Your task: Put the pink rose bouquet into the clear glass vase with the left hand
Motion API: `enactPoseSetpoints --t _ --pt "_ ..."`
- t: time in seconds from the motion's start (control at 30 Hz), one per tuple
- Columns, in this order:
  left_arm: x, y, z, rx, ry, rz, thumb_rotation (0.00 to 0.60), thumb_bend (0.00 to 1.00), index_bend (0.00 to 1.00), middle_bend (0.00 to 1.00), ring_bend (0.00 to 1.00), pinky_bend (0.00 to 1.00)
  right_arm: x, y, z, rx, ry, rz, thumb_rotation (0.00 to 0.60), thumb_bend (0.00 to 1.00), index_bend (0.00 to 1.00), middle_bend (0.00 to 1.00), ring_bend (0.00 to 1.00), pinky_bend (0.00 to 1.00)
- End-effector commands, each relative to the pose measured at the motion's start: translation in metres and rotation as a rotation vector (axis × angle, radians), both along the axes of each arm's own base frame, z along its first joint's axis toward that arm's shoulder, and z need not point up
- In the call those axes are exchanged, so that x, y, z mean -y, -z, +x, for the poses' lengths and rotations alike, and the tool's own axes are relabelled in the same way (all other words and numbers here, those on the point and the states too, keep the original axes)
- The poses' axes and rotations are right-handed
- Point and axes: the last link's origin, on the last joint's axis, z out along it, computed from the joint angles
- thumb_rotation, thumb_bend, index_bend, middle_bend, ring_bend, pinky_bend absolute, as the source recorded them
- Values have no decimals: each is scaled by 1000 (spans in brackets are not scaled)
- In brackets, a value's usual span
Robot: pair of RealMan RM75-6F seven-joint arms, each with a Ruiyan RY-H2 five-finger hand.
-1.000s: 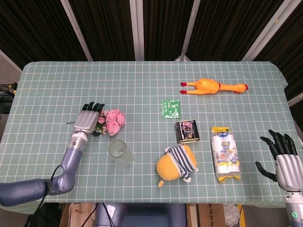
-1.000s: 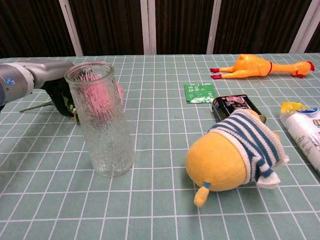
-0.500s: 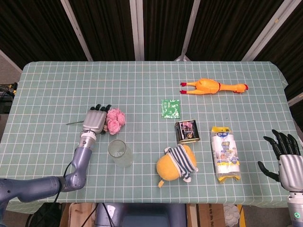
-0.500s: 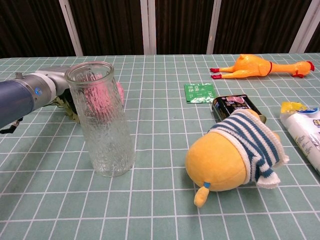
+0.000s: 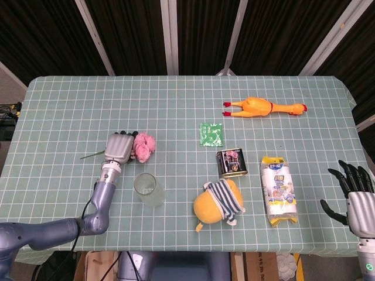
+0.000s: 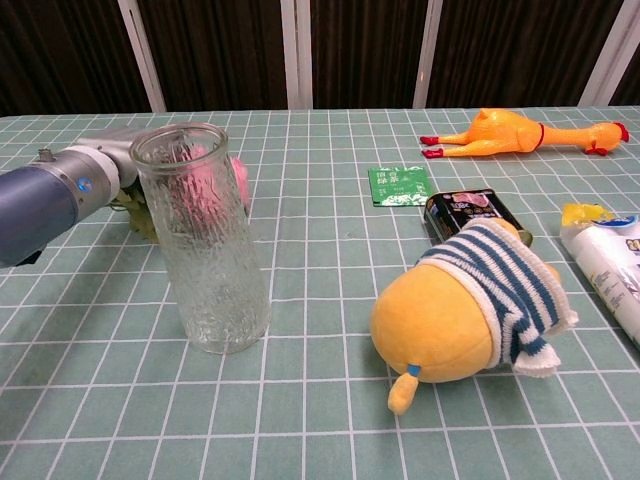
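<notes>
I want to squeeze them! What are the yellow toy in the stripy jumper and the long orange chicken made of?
The round yellow plush toy in the blue-and-white striped jumper looks like soft, fuzzy fabric: its surface is matte and the jumper shows knitted ribs. The long orange chicken toy with red feet looks like smooth rubber or soft plastic: it is slightly shiny, though the pictures can't settle which.

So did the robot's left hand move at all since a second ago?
Yes. In the head view the left hand has slid rightward and its fingers have curled onto the pink rose bouquet, just above the clear glass vase, which stayed put.
</notes>
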Motion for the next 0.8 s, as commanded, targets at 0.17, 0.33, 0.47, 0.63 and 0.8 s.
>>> enactPoseSetpoints --t 0.17,0.33,0.47,0.63,0.8 --pt "3 -65 -3 124 64 111 600 474 251 398 298 388 0 2 1 -2 -3 6 600 280 206 87 77 0" --pt "10 -113 -8 206 81 166 600 468 250 394 298 384 0 3 2 -4 -2 6 600 280 206 87 77 0" --pt "14 -148 -9 229 112 221 600 467 246 385 288 373 1 6 2 -6 -2 15 600 280 206 87 77 0" --pt "31 -194 22 517 190 253 600 462 245 382 285 373 2 10 4 -12 -8 30 600 280 206 86 77 0" --pt "58 -225 56 768 246 188 600 455 244 374 270 371 2 12 6 -11 -13 36 600 280 206 86 77 0"
